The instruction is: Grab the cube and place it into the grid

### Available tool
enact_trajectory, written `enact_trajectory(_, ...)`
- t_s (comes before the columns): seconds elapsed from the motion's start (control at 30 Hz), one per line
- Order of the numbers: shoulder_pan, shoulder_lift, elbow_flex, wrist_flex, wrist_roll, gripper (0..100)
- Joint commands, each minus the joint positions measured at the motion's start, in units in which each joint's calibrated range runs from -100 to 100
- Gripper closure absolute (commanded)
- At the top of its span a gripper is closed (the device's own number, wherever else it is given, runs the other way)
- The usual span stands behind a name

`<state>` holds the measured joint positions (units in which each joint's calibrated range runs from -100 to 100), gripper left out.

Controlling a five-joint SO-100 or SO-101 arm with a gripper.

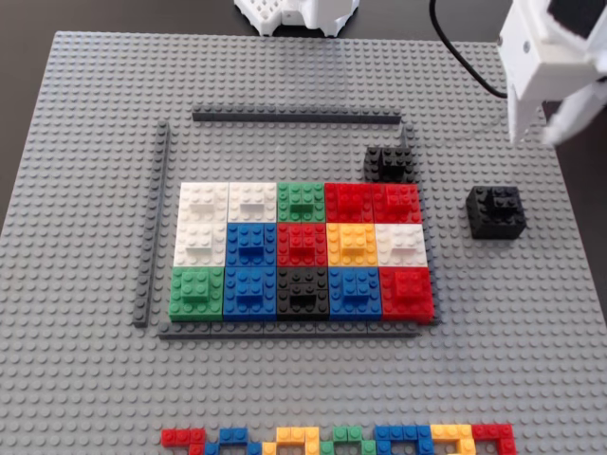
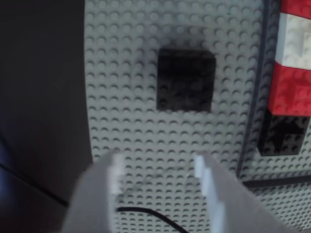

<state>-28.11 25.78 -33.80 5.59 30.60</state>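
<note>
The cube (image 1: pixel 496 210), a black square block, sits on the grey baseplate (image 1: pixel 85 284) to the right of the grid, outside its frame. In the wrist view the cube (image 2: pixel 185 80) lies straight ahead of my gripper (image 2: pixel 158 167), which is open, empty and apart from it. In the fixed view my white gripper (image 1: pixel 548 128) hovers above and behind the cube, blurred. The grid (image 1: pixel 302 248) of coloured square blocks stands mid-plate inside dark-grey strips (image 1: pixel 296 117). A look-alike black block (image 1: pixel 389 163) sits inside the frame's top right corner; it also shows in the wrist view (image 2: pixel 284 136).
A line of small mixed-colour bricks (image 1: pixel 341 439) runs along the plate's near edge. The arm's white base (image 1: pixel 299 14) and a black cable (image 1: pixel 465 57) are at the back. In the wrist view, the plate's edge and dark table (image 2: pixel 39 97) lie left, red and white grid blocks (image 2: pixel 294 48) right.
</note>
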Motion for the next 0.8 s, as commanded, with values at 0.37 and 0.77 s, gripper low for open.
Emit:
enact_trajectory(0.37,2.5,4.5,-2.7,-2.2,0.3,69)
enact_trajectory(0.77,3.0,7.3,-0.7,-4.1,0.6,69)
